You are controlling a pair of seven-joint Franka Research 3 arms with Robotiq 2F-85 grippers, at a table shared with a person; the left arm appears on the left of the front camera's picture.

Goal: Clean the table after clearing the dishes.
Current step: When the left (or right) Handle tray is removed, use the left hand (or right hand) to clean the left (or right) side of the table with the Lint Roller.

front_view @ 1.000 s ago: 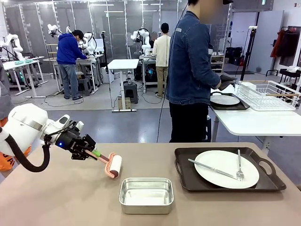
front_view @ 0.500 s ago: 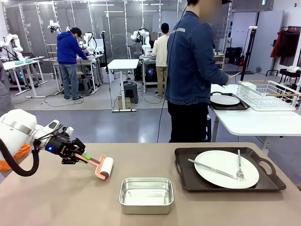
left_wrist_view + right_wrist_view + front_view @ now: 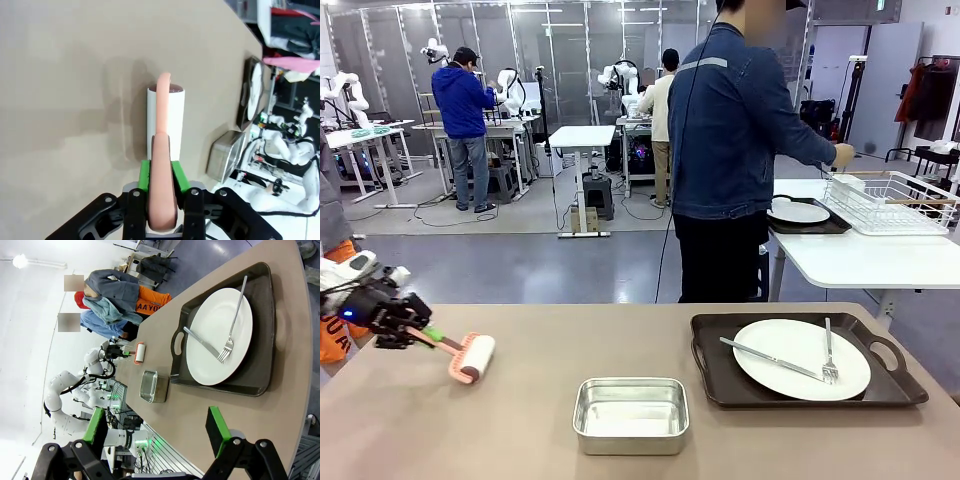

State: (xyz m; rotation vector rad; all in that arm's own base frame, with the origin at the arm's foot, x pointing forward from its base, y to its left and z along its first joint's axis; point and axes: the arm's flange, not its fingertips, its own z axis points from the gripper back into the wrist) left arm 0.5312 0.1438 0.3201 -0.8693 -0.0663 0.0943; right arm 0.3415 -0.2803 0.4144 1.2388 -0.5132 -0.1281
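Your left gripper (image 3: 420, 334) sits left of the pan (image 3: 631, 413), close to the left edge of the table (image 3: 520, 440), and it is clamped on the pink handle (image 3: 448, 345) of a roller (image 3: 473, 357). In the left wrist view the green pads (image 3: 144, 175) press both sides of that handle (image 3: 161, 195), with the white roller (image 3: 166, 117) pointing away over the bare table top (image 3: 60, 75). You cannot tell whether the roller touches the top or rides just above it. Your right gripper (image 3: 156, 415) is spread wide with nothing between its pads (image 3: 216, 422). One dark tray (image 3: 715, 385) lies on the table just right of the pan, carrying a white plate (image 3: 800, 372) with a knife (image 3: 770, 358) and a fork (image 3: 829, 350) on it. A second plate (image 3: 798, 212) on a second tray (image 3: 820, 228) rests on the white table (image 3: 860, 262), beyond the pan and to its right. The person (image 3: 730, 150) stands behind the pan on the far side, turned toward the white table, one hand (image 3: 842, 155) at the wire rack (image 3: 895, 205) there.
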